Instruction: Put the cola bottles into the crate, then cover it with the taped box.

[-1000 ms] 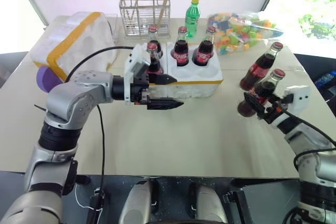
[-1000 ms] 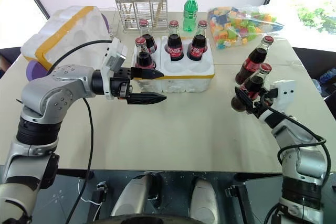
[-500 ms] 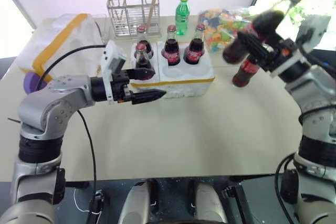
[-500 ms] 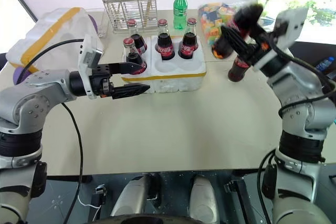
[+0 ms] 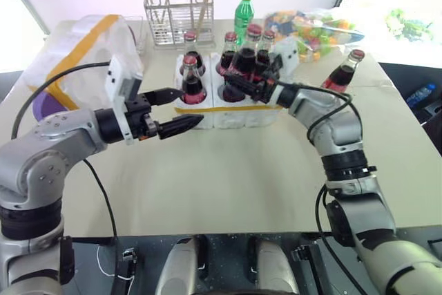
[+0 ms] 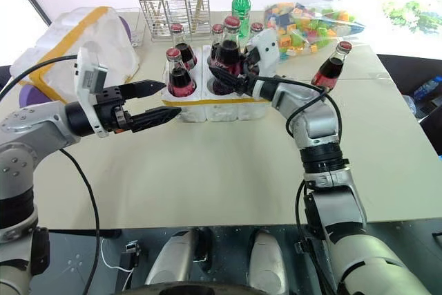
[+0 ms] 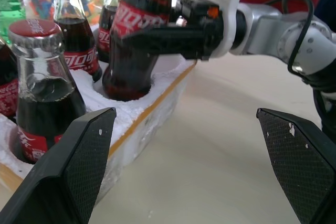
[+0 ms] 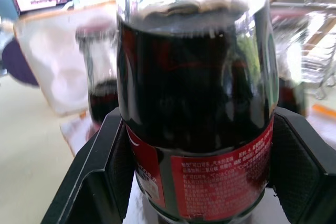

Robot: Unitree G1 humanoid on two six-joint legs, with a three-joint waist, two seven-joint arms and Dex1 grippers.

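Crate (image 5: 238, 110), four bottles seated

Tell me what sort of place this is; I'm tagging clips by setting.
Probably a robot test tabletop, staged: a foam crate of cola bottles, a bag of coloured blocks, a wire rack.

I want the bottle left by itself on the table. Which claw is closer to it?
The right claw. It is over the crate, gripping another cola bottle; the lone bottle stands farther right. The left claw is beyond the crate's other side.
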